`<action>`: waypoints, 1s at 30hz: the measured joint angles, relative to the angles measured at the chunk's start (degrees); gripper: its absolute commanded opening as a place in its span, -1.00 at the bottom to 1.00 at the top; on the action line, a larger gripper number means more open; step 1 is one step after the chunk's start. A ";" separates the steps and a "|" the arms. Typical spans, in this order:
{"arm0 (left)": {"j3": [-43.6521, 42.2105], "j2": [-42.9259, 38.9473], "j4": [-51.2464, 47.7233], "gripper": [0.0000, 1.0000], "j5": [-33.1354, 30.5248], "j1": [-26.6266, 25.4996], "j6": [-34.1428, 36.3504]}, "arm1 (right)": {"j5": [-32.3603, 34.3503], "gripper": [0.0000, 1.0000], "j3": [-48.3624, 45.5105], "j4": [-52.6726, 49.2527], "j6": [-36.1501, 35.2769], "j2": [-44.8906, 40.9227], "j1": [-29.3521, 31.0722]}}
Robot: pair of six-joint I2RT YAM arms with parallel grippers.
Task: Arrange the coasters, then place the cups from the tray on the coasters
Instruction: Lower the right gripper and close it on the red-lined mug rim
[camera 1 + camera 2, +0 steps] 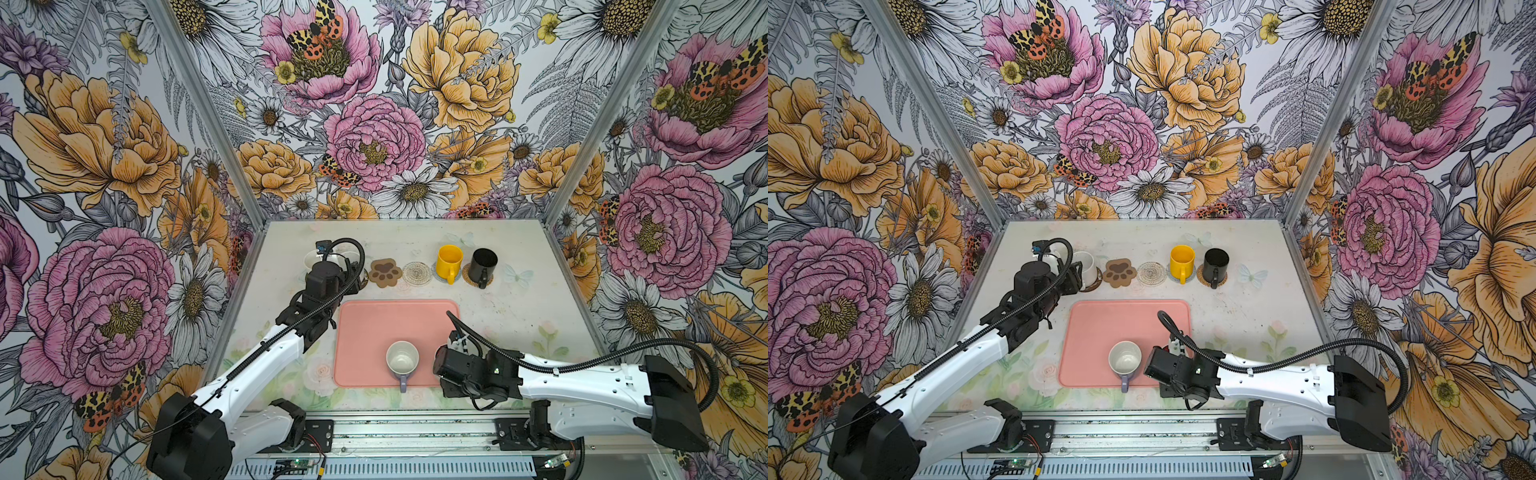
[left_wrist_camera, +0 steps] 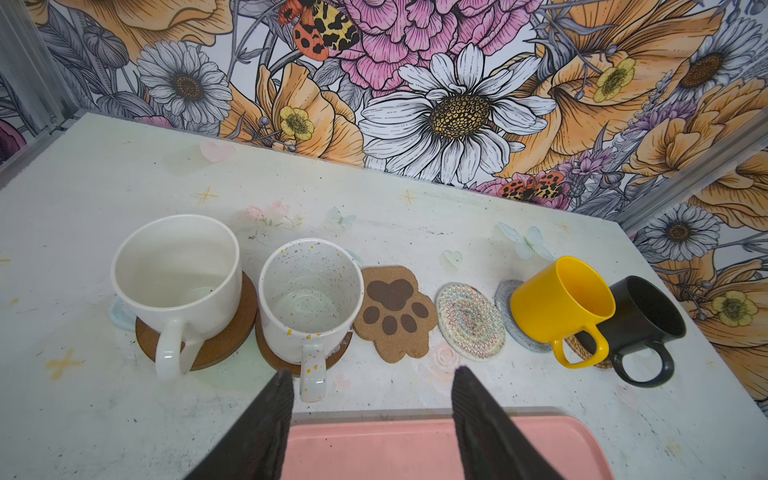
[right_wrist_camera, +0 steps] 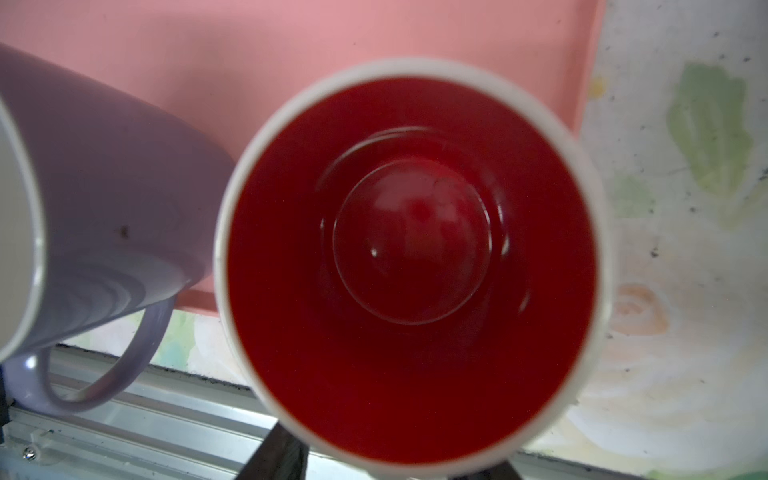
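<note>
— Across the tabletop (image 1: 498, 320), what is laid where, and for what reason?

— The tray (image 1: 374, 328) is set at the near side, between both arms. Six coasters are lined up in one row beyond it, probably so that each cup is carried only a little way.

— Which cups are seated?

— Four are. The white cup (image 2: 178, 270) is stood on one dark brown disc (image 2: 224, 340). The speckled cup (image 2: 309, 299) is stood on the second dark brown disc (image 2: 274, 355). The yellow cup (image 2: 561, 303) is stood on the pale blue woven disc (image 2: 509, 303), and the black cup (image 2: 644, 316) on the rattan disc (image 1: 467, 277). All handles are turned toward the tray, seemingly because they are gripped and let go from that side.

— What is left?

— Two cups are kept at the tray's near edge. The lavender cup (image 1: 402, 360) is stood upright, with its handle reaching past the rim. The red-lined cup (image 3: 411, 266) is seen just beside it, at the near right corner. The paw coaster (image 2: 392, 316) and the clear patterned disc (image 2: 469, 320), mid-row, are left bare for them.

— How are the claws held?

— The left claw (image 2: 372, 374) is held apart and empty, just short of the speckled cup's handle, above the tray's far edge. The right claw (image 1: 440, 365) is positioned directly over the red-lined cup. Its tips are hidden by the rim, so whether it is clamped cannot be told.
</note>
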 measured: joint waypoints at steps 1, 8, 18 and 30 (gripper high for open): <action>0.00 0.00 0.00 0.24 0.00 0.00 0.00 | 0.00 0.02 0.00 -0.02 0.00 0.20 0.00; 0.00 0.00 0.04 0.24 0.74 0.04 -0.02 | 0.00 -0.05 -0.17 0.50 0.00 0.81 -0.37; 0.00 0.09 0.04 0.25 1.33 0.44 -0.02 | -0.76 -0.17 -0.70 1.68 -0.02 3.54 -0.76; -0.02 0.50 0.04 0.25 1.55 0.44 -0.02 | -1.66 -0.31 -1.11 3.61 -0.09 5.35 -1.64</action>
